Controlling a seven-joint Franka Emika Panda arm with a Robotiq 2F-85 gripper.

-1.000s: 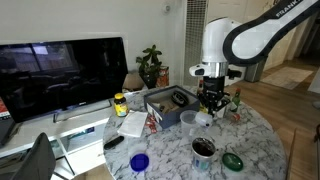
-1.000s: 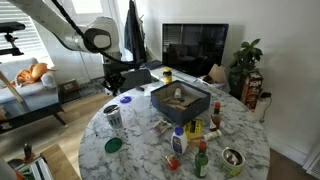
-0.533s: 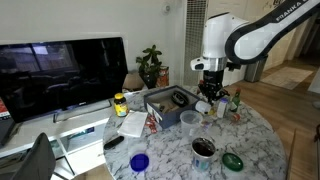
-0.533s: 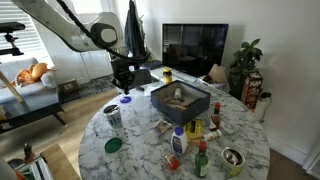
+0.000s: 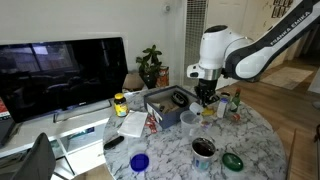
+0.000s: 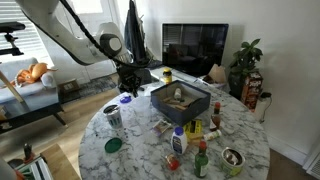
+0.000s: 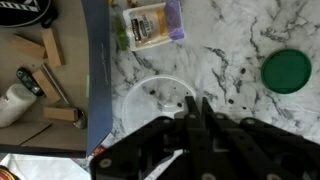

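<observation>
Black gripper (image 7: 203,118) hangs with jaws nearly closed, a thin white item held between them, right over the near rim of a clear cup (image 7: 150,100) standing on the marble table (image 7: 235,75) beside the blue box (image 7: 97,60). Past the cup lies a yellow packet (image 7: 150,22); its print is too blurred to read.

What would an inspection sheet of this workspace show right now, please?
Surface: round marble table, crowded.
Job's things: clear cup upright beside the dark box, below the pincer.
Clutter: blue lid, green lid, metal cup, small bottles, yellow container.
Grippers: pincer shut above the clear cup; a thin white item held in it.
Cables: black ones along the arm and by the wall near the plant.
Surroundings: television, potted plant.
</observation>
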